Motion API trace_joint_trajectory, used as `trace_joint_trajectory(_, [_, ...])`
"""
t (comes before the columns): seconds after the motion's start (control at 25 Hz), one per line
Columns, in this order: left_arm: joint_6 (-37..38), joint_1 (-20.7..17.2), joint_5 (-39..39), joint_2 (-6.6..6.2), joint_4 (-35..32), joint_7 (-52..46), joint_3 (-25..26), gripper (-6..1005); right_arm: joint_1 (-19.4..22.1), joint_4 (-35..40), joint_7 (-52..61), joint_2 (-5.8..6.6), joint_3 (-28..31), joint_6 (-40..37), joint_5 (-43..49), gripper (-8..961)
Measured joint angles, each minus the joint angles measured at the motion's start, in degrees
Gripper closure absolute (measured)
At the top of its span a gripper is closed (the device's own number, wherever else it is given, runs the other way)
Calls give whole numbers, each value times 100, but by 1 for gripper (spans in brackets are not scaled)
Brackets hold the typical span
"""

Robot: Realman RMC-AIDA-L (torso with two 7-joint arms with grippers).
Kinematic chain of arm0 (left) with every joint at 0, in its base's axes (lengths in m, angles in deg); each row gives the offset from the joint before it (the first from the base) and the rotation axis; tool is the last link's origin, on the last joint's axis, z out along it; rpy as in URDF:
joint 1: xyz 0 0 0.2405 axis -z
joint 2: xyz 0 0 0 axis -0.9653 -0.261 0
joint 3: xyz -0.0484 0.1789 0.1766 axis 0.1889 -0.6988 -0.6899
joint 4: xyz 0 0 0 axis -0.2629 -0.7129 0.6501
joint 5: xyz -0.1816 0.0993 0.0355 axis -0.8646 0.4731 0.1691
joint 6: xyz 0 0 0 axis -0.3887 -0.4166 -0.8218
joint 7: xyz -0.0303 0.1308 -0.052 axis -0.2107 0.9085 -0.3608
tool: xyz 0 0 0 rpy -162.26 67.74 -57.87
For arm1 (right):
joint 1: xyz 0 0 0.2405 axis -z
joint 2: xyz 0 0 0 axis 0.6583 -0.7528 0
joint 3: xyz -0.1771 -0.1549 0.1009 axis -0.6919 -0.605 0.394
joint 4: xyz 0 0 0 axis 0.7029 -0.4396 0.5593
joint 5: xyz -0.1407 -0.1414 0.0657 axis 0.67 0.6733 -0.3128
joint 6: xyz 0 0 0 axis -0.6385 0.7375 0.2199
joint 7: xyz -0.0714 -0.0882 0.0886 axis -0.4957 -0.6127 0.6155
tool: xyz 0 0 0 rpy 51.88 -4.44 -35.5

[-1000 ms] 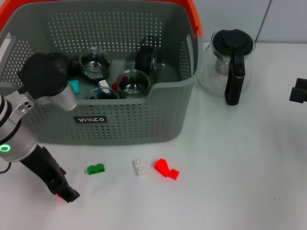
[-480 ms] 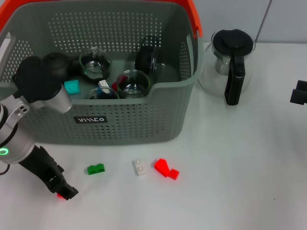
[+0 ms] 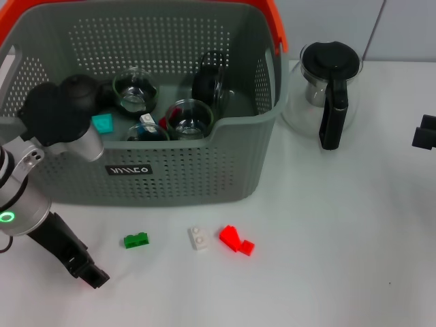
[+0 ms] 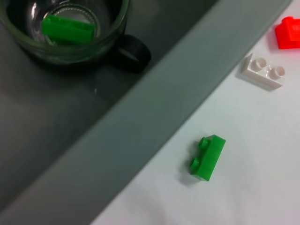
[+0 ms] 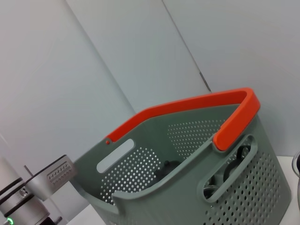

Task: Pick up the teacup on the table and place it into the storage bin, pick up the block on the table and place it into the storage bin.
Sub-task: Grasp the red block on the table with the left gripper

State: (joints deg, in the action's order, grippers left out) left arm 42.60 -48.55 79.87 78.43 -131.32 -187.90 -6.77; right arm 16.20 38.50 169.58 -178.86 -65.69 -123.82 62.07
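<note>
Storage bin (image 3: 204, 174), the large grey perforated plastic basket with the orange handle, already holds several clear glass teacups (image 3: 189, 116) and a teal block (image 3: 103, 123), while five small blocks lie on the white table (image 3: 340, 238) in front of it: a green block (image 3: 136, 240), a white two-stud block (image 3: 198, 238), two red blocks (image 3: 236, 240) touching each other and another red one mostly hidden under the left gripper. The left arm's gripper (image 3: 92, 274) hangs low over the table near the green block; whether its fingers are apart or together cannot be told. The right gripper (image 3: 424, 131) shows only as a dark edge at the frame's border, apparently parked. The green block is small and low, so a slightly off-centre descent could likely nudge it away rather than seize it. A glass pot with a black lid (image 3: 328, 92) stands just beside the bin.
</note>
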Motion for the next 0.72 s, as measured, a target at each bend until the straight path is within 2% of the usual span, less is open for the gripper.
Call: trace_joint_trajectory(0.72, [76, 16, 146, 0, 19, -239, -61, 379, 19, 3, -9, 0, -13, 4, 0, 131])
